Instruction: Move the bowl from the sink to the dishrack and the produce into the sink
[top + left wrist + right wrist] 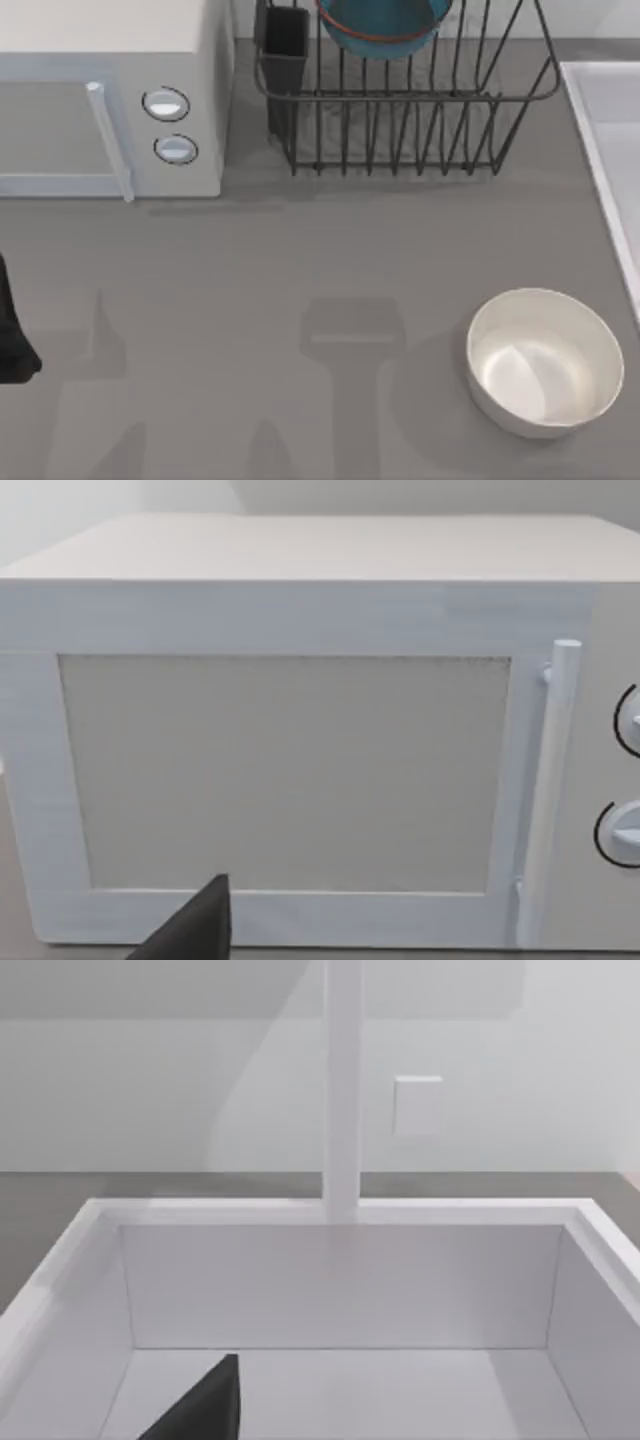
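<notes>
The teal-blue bowl point(383, 25) sits in the black wire dishrack point(400, 120) at the far edge of the bench point(300, 260), its red-orange rim line showing above the upright bars. A dark utensil cup point(286, 45) stands at the rack's left corner, just beside the white microwave point(110, 90), which fills the far left of the bench with its two round knobs point(166, 104) facing forward.

The pale sink point(605, 150) lies along the right edge of the bench, its raised light rim running beside the rack. In the right wrist view the basin point(340, 1290) is seen from close above, with a white upright faucet post point(342, 1090) at its far wall. A dark finger point(205, 1405) of the right arm's jaws pokes into that view over the basin floor; whether those jaws are spread or pressed together cannot be told.

A larger white bowl point(543, 362) rests upright on the bench near the front right, well apart from the rack.

The left arm point(12, 330) is at the left edge of the bench. Its wrist view faces the microwave door point(285, 770) and handle point(555, 780), with one dark finger point(195, 930) in sight; the state of its jaws cannot be told either. The teal bowl lies well apart from both.
</notes>
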